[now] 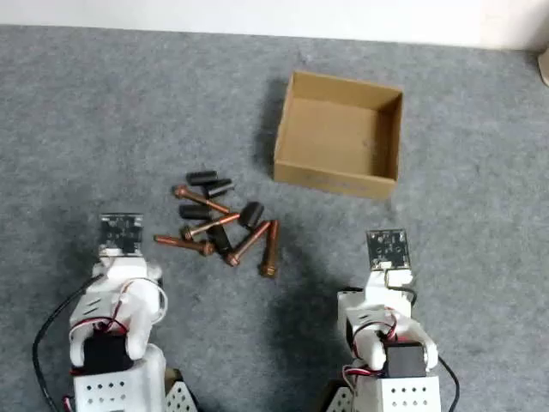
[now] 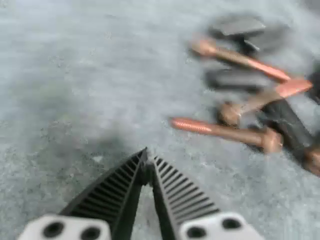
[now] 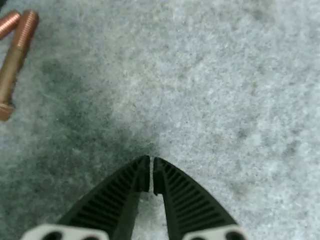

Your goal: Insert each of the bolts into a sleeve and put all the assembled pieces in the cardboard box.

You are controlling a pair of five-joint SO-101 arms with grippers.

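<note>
Several copper bolts (image 1: 223, 232) and black sleeves (image 1: 210, 184) lie mixed in a loose pile on the grey carpet, left of centre. The open cardboard box (image 1: 340, 135) stands behind them to the right, with nothing inside. My left gripper (image 2: 148, 159) is shut and hovers over bare carpet just short of the nearest bolt (image 2: 225, 133); that arm (image 1: 120, 283) is at the front left. My right gripper (image 3: 151, 165) is shut over bare carpet, with one bolt (image 3: 17, 60) off to its side; its arm (image 1: 388, 300) is at the front right.
Grey carpet (image 1: 103, 112) covers the whole work surface. A pale wall strip (image 1: 257, 15) runs along the far edge.
</note>
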